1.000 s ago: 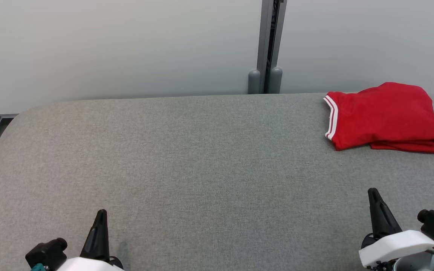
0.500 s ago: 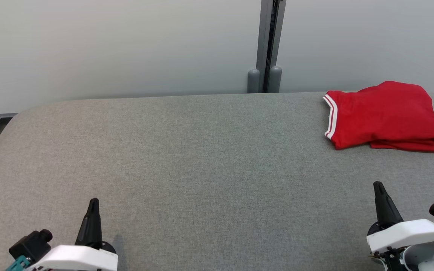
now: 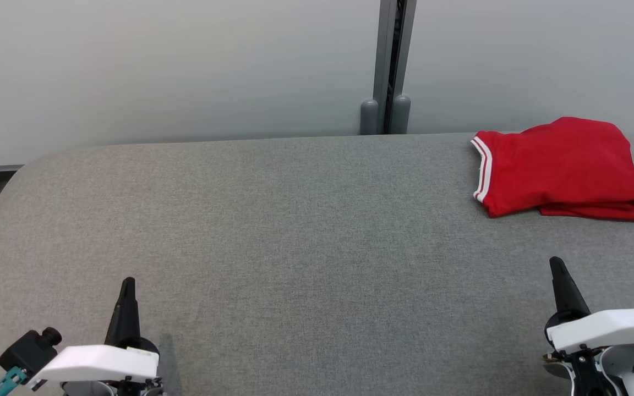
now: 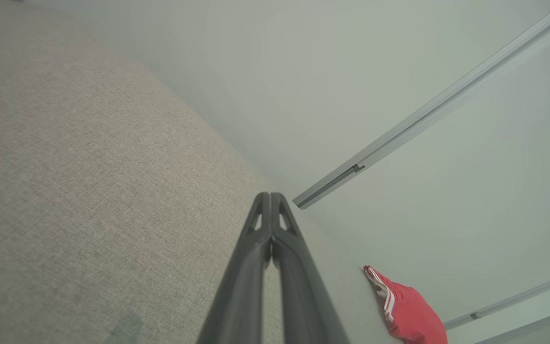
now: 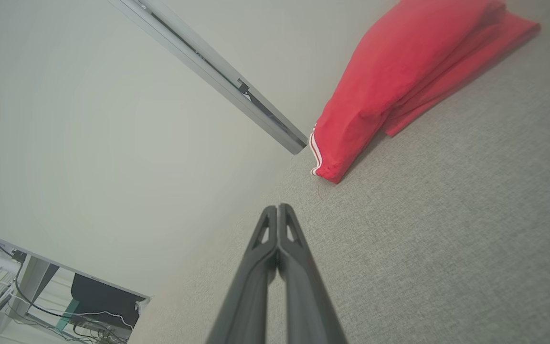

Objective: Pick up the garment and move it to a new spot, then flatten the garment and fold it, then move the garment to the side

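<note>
Both grippers stand further up the head view and wider apart than a second ago. The left gripper [image 3: 128,282] has drifted outward to the left and the right gripper [image 3: 557,260] outward to the right. The whole view has also shifted very slightly, so part of this is camera motion. The garment [image 3: 559,165] holds the same place on the table [image 3: 295,231] relative to the grey post [image 3: 387,66] behind it.

Each gripper's two dark fingers are pressed together to a single point, and neither carries anything. Both wrist views confirm this: no gap shows between the fingertips.

The red garment, with its white-striped trim, lies folded in several layers at the far right of the table, well apart from both grippers. Judged from this layout, the fold and the move to the side appear complete, and the arms seem to be clearing to a rest pose.

Edges and room:
- The garment sits close to the table's far edge and right edge. A push toward either could slide it off.
- The far edge runs just in front of the wall [image 3: 185,66], so overreach there is limited.
- The centre and left of the grey surface offer wide room for arm travel.
</note>
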`<state>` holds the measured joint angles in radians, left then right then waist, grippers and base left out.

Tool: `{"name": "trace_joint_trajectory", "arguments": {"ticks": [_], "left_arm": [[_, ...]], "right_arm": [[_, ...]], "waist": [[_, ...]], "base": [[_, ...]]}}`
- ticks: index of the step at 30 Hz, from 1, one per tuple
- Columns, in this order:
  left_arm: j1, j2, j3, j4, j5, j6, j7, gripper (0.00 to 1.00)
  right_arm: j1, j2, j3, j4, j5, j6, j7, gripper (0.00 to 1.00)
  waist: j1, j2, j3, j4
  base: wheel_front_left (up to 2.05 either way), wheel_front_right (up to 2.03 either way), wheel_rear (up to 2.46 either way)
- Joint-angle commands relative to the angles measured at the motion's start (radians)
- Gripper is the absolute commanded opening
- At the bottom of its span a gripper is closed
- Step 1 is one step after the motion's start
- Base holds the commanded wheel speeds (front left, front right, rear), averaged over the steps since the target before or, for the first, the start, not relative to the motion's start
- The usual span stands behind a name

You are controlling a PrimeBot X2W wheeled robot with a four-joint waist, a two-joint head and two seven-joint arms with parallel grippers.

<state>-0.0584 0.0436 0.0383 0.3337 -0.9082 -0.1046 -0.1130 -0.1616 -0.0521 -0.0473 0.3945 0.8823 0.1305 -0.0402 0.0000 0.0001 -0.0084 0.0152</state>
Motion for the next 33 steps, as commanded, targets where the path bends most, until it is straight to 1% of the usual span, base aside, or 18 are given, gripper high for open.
{"name": "trace_joint_trajectory", "arguments": {"ticks": [1,10,33], "left_arm": [[-0.038,0.005,0.009,-0.009,-0.039,-0.007,0.009,0.0],[-0.058,0.006,0.02,-0.006,-0.14,-0.011,0.032,0.0],[-0.1,0.007,0.042,0.002,-0.352,-0.018,0.08,0.0]], "right_arm": [[-0.036,-0.005,-0.007,-0.009,0.041,0.0,0.013,0.0],[-0.056,-0.004,-0.022,0.003,0.142,0.001,0.045,0.0],[-0.099,-0.003,-0.051,0.025,0.356,0.001,0.116,0.0]], "waist": [[0.0,-0.0001,0.001,0.0],[0.0,-0.0001,0.003,-0.002],[0.0,-0.0001,0.008,-0.006]], "base": [[0.0,0.0,0.0],[0.0,0.0,0.0],[0.0,0.0,0.0]]}}
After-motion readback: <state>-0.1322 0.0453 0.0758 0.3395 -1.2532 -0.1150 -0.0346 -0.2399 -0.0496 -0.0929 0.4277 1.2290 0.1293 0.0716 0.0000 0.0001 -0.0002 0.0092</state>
